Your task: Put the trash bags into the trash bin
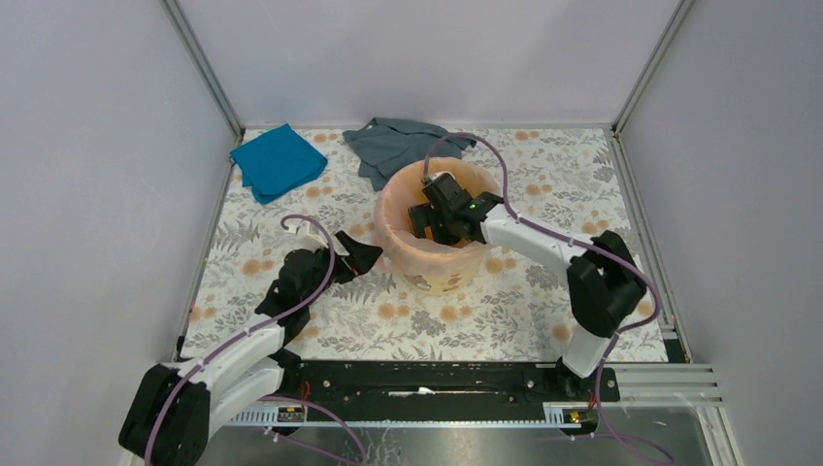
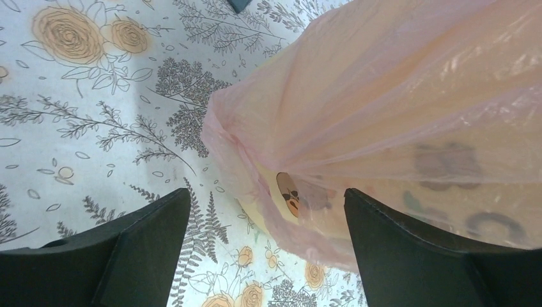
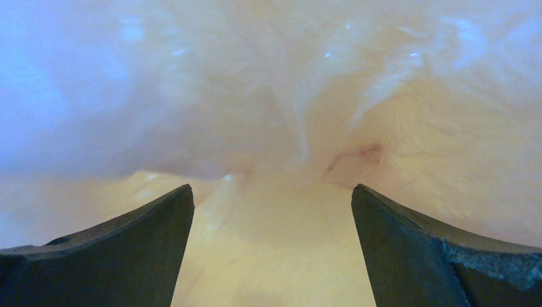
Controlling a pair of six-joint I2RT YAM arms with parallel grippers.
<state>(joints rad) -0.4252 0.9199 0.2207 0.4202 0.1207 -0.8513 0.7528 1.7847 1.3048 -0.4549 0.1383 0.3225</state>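
The yellow-orange trash bin (image 1: 448, 277) stands mid-table. The pale pink trash bag (image 1: 396, 228) lines it and is folded over its rim and down the outer wall. My right gripper (image 1: 432, 216) is down inside the bin, open and empty. In the right wrist view its fingers (image 3: 128, 249) are spread, with wrinkled pink film (image 3: 268, 83) ahead of them. My left gripper (image 1: 367, 256) is open and empty, low beside the bin's left wall. In the left wrist view the bag (image 2: 396, 109) hangs over the bin's printed wall (image 2: 271, 192) just ahead of the right finger (image 2: 409, 256).
A teal cloth (image 1: 278, 160) lies at the back left and a grey cloth (image 1: 403, 146) lies behind the bin. The floral table cover (image 1: 456, 325) is bounded by grey walls on three sides. Purple cables loop off both arms.
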